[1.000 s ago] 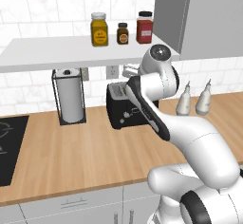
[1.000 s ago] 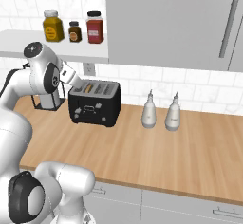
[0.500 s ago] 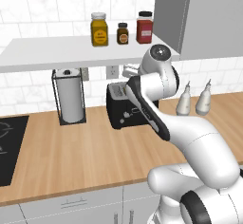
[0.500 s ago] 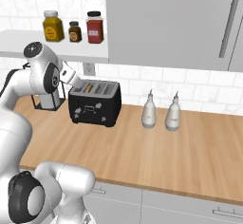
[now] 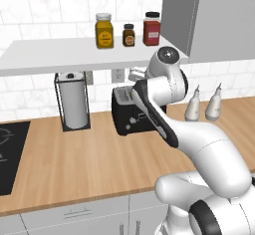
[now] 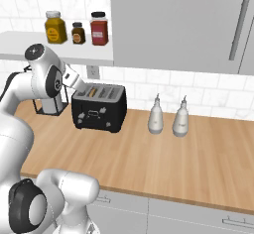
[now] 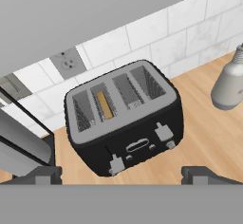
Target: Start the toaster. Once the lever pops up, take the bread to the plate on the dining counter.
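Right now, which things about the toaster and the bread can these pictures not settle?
- Bread: only its top edge shows in the second slot; the toaster walls hide the rest.
- Toaster front, left base view: the arm covers much of it.
- Toaster markings: too small to read.

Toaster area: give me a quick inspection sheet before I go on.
Surface: wood counter, wall-side.
Job's things: black toaster by the wall; bread sits down in its second slot.
Clutter: two grey bottles right of the toaster; paper towel holder to its left.
Grippers: pincer open, hovering above the toaster's front, touching nothing.
Cables: nothing seen; wall outlet behind the toaster.
Surroundings: shelf with three jars, black cooktop.
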